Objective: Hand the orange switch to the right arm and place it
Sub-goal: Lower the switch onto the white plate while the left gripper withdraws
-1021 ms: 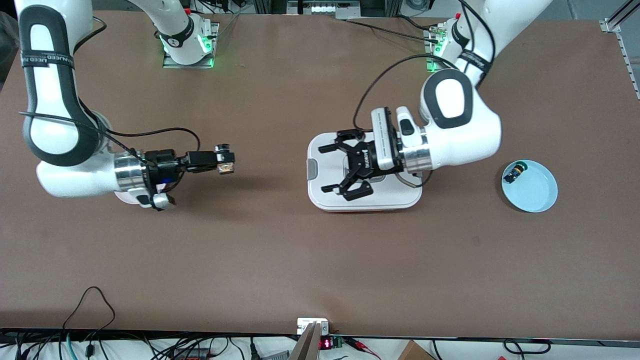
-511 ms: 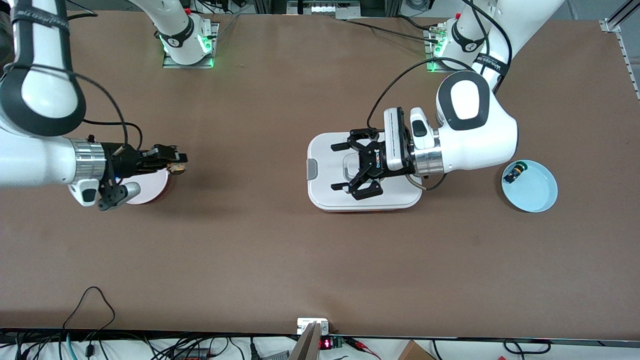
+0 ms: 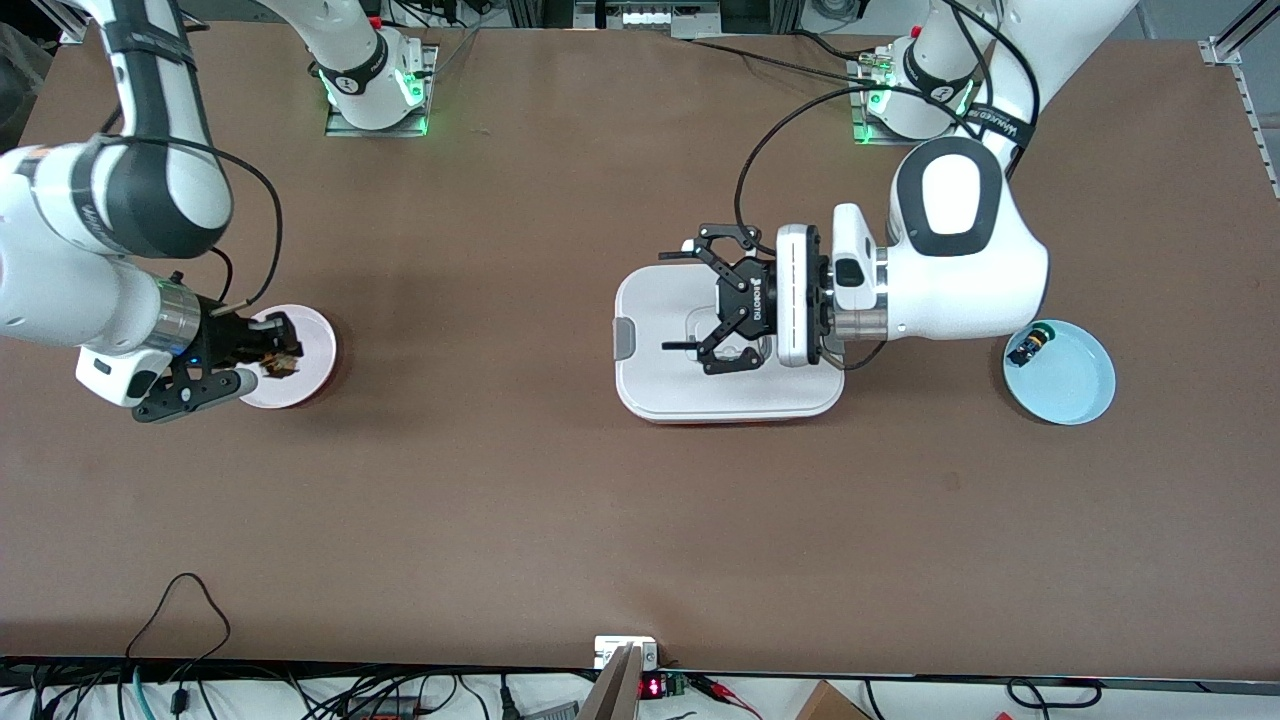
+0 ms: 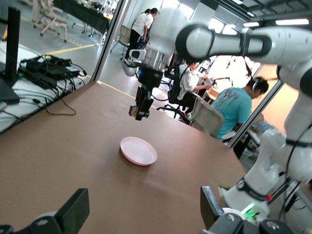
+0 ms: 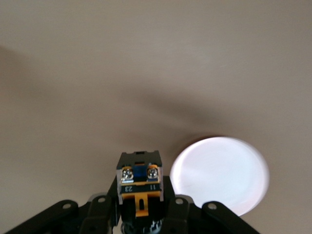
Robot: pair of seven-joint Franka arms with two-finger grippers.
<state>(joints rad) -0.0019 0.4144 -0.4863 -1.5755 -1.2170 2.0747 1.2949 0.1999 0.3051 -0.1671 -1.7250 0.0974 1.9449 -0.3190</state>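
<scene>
Orange switch [image 3: 276, 361] sits clamped in the right gripper [image 3: 272, 352], raised over one pink plate [image 3: 310, 345]. The left gripper [image 3: 716, 312], jaws spread wide and empty, hangs above one white tray [image 3: 650, 390]. One blue plate [image 3: 1075, 385] carries a green-capped button [image 3: 1030, 345].

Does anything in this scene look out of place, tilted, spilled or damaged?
Nothing stands out. The right tool is shut on the small black orange switch above the round pink plate. The left tool hangs open over the white lidded box. A similar green-capped button lies in the round light-blue dish.
</scene>
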